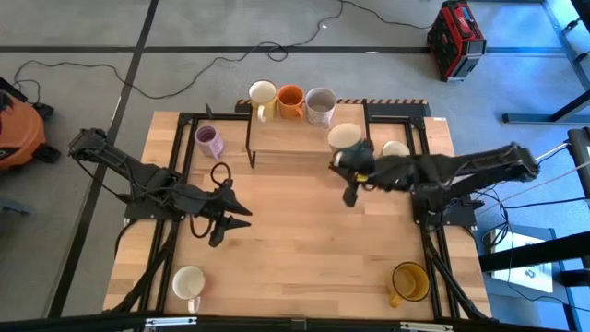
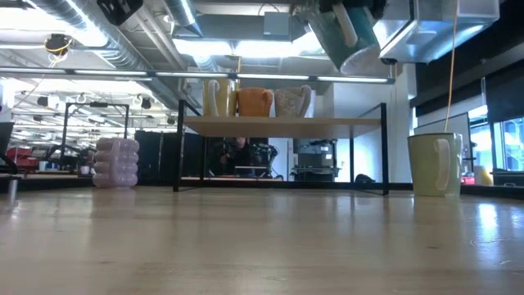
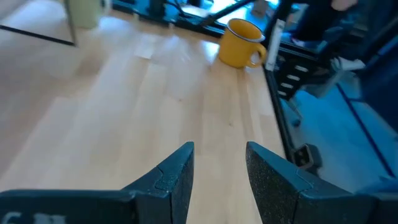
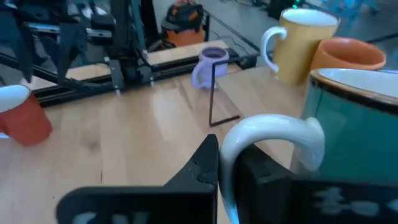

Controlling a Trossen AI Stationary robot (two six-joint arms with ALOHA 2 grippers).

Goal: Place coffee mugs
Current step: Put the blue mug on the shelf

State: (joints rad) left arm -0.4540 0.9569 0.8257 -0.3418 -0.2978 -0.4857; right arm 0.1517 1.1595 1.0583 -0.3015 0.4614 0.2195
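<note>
My right gripper (image 4: 227, 165) is shut on a pale mint-blue mug (image 4: 354, 118), held high in the air by the shelf's right end (image 1: 343, 135). On the shelf (image 1: 286, 129) stand a cream mug (image 1: 263, 92), an orange mug (image 1: 290, 100) and a grey-beige mug (image 1: 320, 104). On the table stand a lilac mug (image 1: 209, 141) left of the shelf, a cream mug (image 1: 395, 148) right of it, a red mug (image 1: 189, 281) near left and an amber-yellow mug (image 1: 410, 281) near right. My left gripper (image 1: 230, 214) hovers open over the table's left middle, with nothing between its fingers. My right gripper pinches the mint-blue mug's white handle (image 4: 267, 127) between its two fingers (image 4: 202, 165). The fingers come from the table's right side, nearly level. The mug hangs clear of table and shelf, a little tilted (image 2: 348, 37), its rim up.
The shelf's black frame legs (image 2: 178, 147) stand on the far half of the table. Bare wood lies in the table's middle and near part (image 1: 304, 258). Black rails run along both side edges (image 1: 433, 249).
</note>
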